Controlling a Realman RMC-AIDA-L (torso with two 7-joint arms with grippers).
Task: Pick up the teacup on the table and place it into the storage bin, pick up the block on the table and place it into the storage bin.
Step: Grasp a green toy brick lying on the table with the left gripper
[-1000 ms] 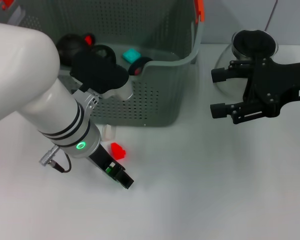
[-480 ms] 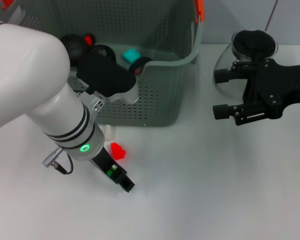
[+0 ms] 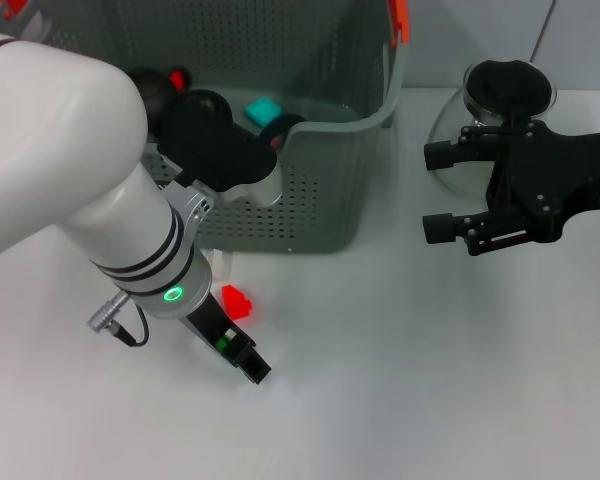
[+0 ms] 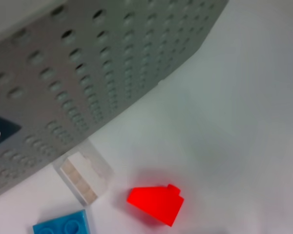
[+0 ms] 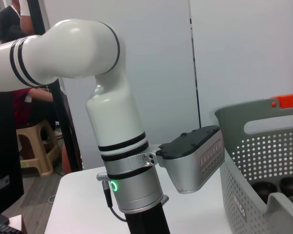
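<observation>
Left gripper (image 3: 242,357): hovering low beside red block (image 3: 237,301) at five o'clock, finger state indeterminable. Poised for pickup. Right gripper (image 3: 438,190): idling open at three o'clock.

This looks like a robotics lab or test room. A plain white table (image 3: 430,380) stands before bare white wall panels (image 5: 234,58). At the room's edge a person (image 5: 14,19) is seen near a plastic stool (image 5: 36,146) and a dark monitor (image 5: 2,185).

Red block (image 4: 156,204) on table just beside grey-green perforated storage bin (image 3: 320,190).
</observation>
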